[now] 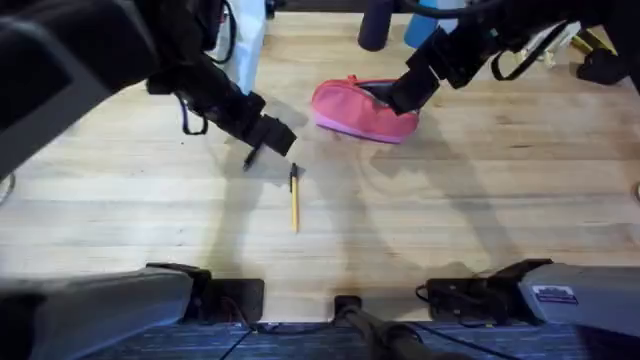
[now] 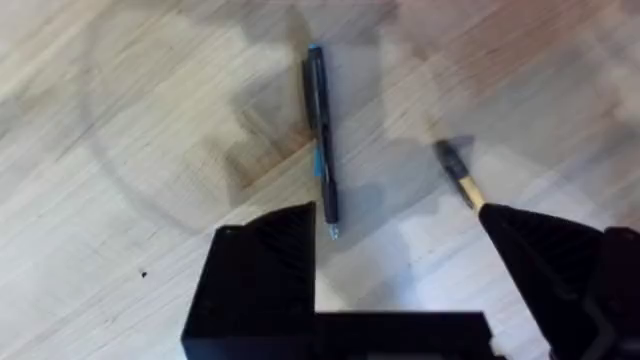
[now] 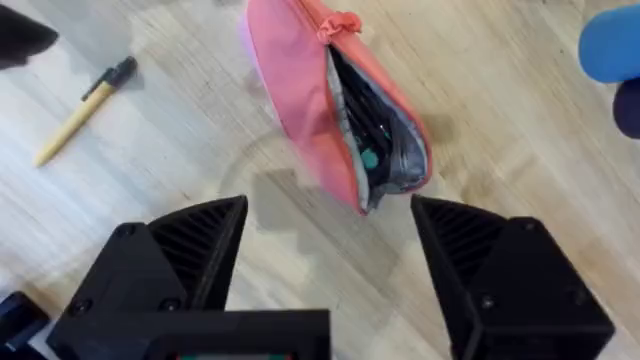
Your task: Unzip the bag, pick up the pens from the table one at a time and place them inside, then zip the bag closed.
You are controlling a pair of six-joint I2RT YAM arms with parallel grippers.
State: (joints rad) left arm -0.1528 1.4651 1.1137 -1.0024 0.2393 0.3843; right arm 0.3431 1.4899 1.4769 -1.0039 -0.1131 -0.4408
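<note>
The pink bag (image 1: 352,112) lies on the table (image 1: 480,190) at the back middle. In the right wrist view the bag (image 3: 300,90) has its zipper open, showing grey lining and something green inside. My right gripper (image 1: 405,95) hangs open just over the bag's right end, its jaws (image 3: 328,212) apart and holding nothing. The black pen (image 2: 320,135) lies on the wood just beyond my open left gripper (image 2: 395,215), which hovers left of the bag (image 1: 272,135). The yellow pen (image 1: 294,203) lies nearer the front, with its dark tip (image 2: 455,170) beside my left gripper's fingers.
A blue object (image 1: 430,20) and a dark cylinder (image 1: 375,25) stand at the table's back edge behind the bag. Something white (image 1: 250,40) hangs at the back left. Bare wood stretches across the front and right of the table.
</note>
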